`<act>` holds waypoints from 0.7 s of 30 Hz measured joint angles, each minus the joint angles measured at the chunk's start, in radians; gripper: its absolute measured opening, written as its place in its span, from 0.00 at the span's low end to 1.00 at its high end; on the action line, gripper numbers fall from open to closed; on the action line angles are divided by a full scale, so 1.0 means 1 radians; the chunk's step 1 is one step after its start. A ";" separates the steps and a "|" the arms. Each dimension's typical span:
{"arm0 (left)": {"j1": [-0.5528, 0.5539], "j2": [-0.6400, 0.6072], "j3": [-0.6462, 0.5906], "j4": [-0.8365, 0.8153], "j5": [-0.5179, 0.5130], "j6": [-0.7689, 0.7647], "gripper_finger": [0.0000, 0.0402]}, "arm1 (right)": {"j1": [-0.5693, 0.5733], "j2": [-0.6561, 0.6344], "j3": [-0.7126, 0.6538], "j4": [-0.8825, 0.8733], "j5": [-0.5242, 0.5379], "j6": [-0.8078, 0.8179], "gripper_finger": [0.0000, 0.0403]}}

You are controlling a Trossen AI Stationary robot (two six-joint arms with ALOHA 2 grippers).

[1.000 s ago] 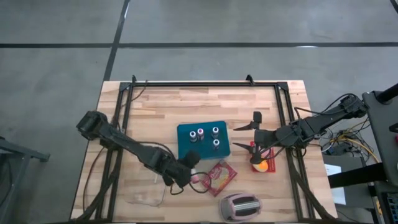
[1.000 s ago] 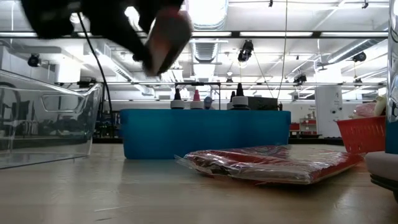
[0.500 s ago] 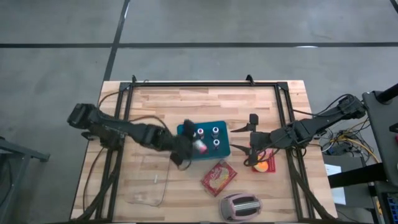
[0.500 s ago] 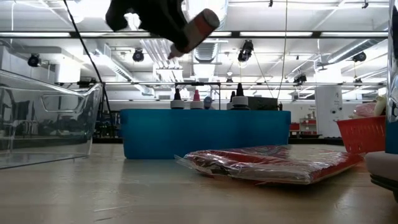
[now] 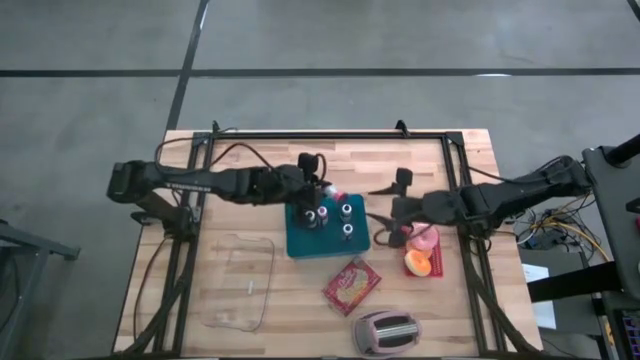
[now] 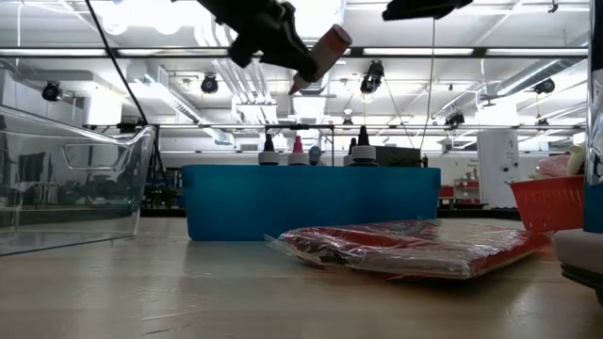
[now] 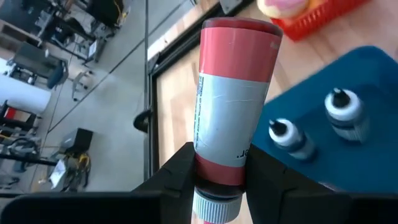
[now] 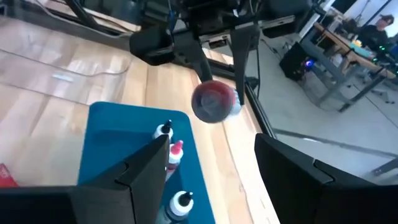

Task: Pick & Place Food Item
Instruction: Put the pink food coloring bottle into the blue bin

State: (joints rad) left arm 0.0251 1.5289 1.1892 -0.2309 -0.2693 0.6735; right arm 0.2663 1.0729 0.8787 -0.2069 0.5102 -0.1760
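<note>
A red bottle with a white label (image 7: 231, 102) hangs in the air over the far edge of the blue holder (image 5: 327, 228), with my left gripper (image 5: 318, 190) shut on it. The bottle also shows in the low view (image 6: 320, 52) and end-on in the right wrist view (image 8: 214, 101). Several small bottles (image 5: 346, 210) stand upright in the holder. My right gripper (image 5: 386, 214) is open just right of the holder, above the table, with nothing between its fingers. My left gripper pinches the bottle between its two fingers near the cap end (image 7: 217, 171), one finger (image 7: 180, 171) on either side. The white cap (image 6: 294, 89) points back toward the wrist and the flat base points away. The bottle is lifted clear and tilted, base higher than cap.
A red basket (image 5: 436, 262) at the right holds a pink doughnut (image 5: 425, 240) and an orange piece (image 5: 417, 263). A red packet (image 5: 351, 283) and a toaster (image 5: 386, 332) lie near the front edge. A clear container (image 5: 240, 282) sits front left.
My left gripper has swung from beside the red packet toward the table's far edge and upward, turning as it went, and has carried the bottle to above the blue holder's far side. My right gripper has shifted a little left toward the holder.
</note>
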 joint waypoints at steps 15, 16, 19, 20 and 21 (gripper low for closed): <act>0.095 0.041 0.002 0.112 0.043 0.011 0.25 | -0.262 -0.004 0.000 0.016 -0.266 -0.041 0.58; 0.097 0.041 0.002 0.115 0.049 0.011 0.25 | -0.270 -0.004 0.000 0.019 -0.280 -0.042 0.58; 0.108 0.041 0.000 0.148 0.076 0.024 0.25 | -0.285 -0.003 0.000 0.020 -0.319 -0.041 0.58; 0.111 0.041 0.000 0.158 0.076 0.026 0.25 | -0.287 0.001 0.003 0.020 -0.324 -0.041 0.58; 0.115 0.041 0.001 0.165 0.076 0.026 0.25 | -0.288 0.004 0.006 0.021 -0.325 -0.042 0.58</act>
State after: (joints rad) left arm 0.1400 1.5703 1.1900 -0.0659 -0.1931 0.6998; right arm -0.0212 1.0764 0.8847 -0.1860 0.1850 -0.2178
